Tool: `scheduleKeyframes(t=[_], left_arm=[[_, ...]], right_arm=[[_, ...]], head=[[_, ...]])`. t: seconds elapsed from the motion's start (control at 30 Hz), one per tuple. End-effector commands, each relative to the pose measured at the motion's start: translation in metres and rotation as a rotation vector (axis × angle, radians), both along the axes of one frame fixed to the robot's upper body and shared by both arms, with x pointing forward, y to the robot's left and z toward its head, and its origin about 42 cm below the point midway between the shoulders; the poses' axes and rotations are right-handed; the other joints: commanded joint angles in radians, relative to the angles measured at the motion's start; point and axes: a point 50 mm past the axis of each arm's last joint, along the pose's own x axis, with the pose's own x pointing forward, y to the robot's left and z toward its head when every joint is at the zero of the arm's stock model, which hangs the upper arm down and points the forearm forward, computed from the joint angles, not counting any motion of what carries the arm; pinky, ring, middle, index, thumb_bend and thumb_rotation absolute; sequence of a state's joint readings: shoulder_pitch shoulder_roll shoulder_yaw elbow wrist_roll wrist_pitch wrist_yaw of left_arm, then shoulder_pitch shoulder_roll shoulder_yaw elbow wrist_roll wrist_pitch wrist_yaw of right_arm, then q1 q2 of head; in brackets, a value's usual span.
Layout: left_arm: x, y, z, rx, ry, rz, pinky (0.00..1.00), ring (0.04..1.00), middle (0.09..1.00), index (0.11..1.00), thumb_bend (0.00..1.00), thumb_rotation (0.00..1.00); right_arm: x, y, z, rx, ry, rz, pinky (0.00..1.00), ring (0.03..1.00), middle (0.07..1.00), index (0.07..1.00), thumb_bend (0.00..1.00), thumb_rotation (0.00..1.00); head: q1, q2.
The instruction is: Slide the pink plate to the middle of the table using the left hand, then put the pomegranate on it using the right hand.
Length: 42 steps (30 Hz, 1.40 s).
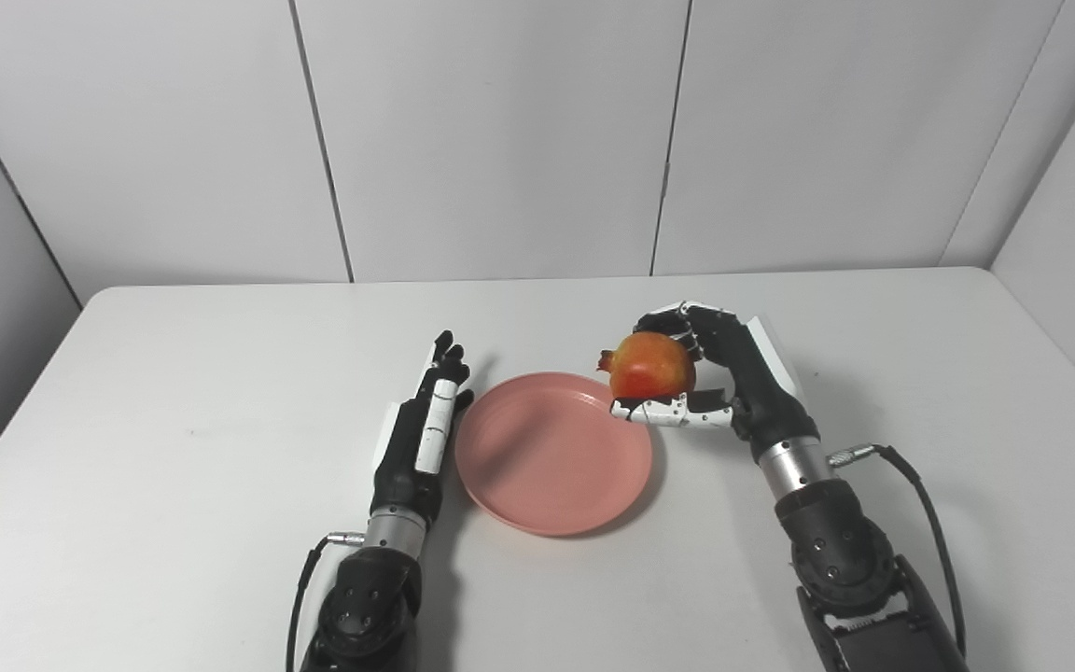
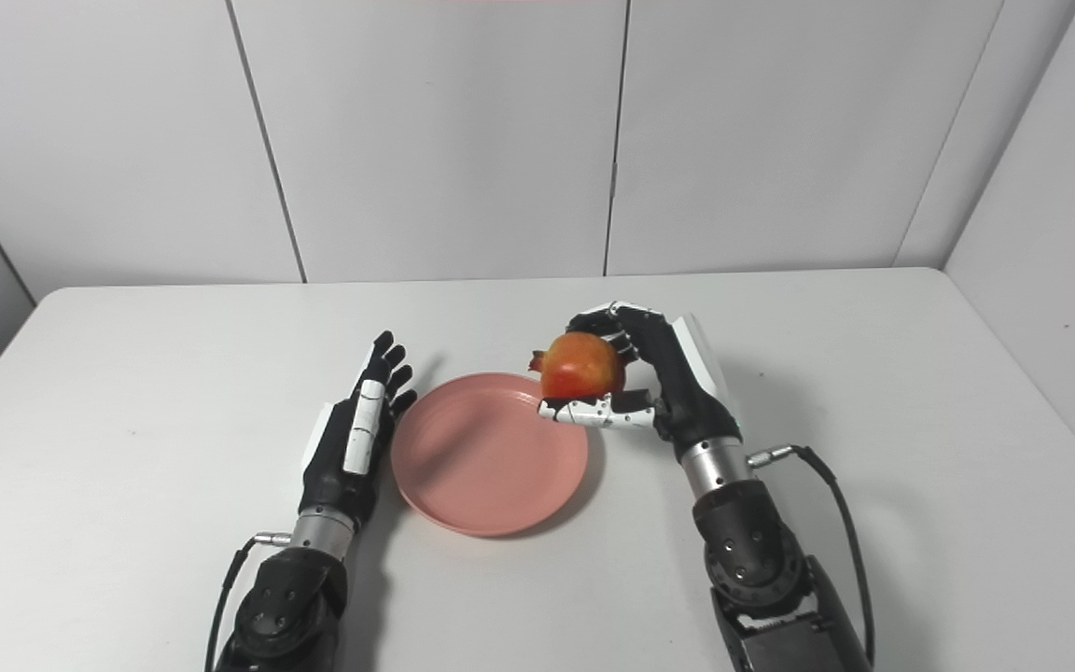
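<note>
Pink plate (image 1: 551, 453) lies at frame centre on the white counter (image 1: 174, 448). Right hand (image 1: 719, 373) holds the pomegranate (image 1: 654, 366) over the plate's upper-right rim; the plate centre lies lower left of the fruit. Left hand (image 1: 425, 420), fingers extended and empty, rests beside the plate's left rim. No legible markings.
</note>
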State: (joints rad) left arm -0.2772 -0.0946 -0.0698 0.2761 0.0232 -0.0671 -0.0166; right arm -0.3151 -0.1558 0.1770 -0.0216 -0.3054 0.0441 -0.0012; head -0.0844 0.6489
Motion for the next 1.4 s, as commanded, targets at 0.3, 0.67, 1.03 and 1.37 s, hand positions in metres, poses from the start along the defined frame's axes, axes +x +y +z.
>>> scheduleKeyframes(t=[0.3, 0.67, 1.03, 1.37], left_arm=[[0.006, -0.006, 0.014, -0.001, -0.066, -0.025, 0.93, 0.971, 0.993, 0.991, 0.72, 1.0], [0.006, -0.008, 0.015, -0.006, -0.069, -0.04, 0.93, 0.974, 1.0, 0.996, 0.68, 1.0], [0.006, -0.008, 0.015, 0.006, -0.074, -0.044, 0.95, 0.982, 1.0, 1.0, 0.69, 1.0], [0.005, -0.007, 0.017, 0.014, -0.079, -0.038, 0.94, 0.975, 1.0, 0.996, 0.7, 1.0]], right_arm=[[0.005, 0.039, 0.005, 0.002, -0.087, 0.156, 0.41, 0.465, 0.464, 0.518, 0.52, 0.0], [0.007, 0.062, -0.016, -0.081, -0.03, 0.215, 0.42, 0.479, 0.47, 0.518, 0.52, 0.0], [0.012, 0.067, -0.026, -0.227, -0.146, 0.231, 0.39, 0.465, 0.469, 0.514, 0.52, 0.0], [0.016, 0.069, -0.029, -0.343, -0.291, 0.21, 0.5, 0.542, 0.499, 0.486, 0.52, 0.0]], head=[[-0.009, -0.004], [-0.003, 0.0], [-0.002, 0.002], [-0.003, 0.005]])
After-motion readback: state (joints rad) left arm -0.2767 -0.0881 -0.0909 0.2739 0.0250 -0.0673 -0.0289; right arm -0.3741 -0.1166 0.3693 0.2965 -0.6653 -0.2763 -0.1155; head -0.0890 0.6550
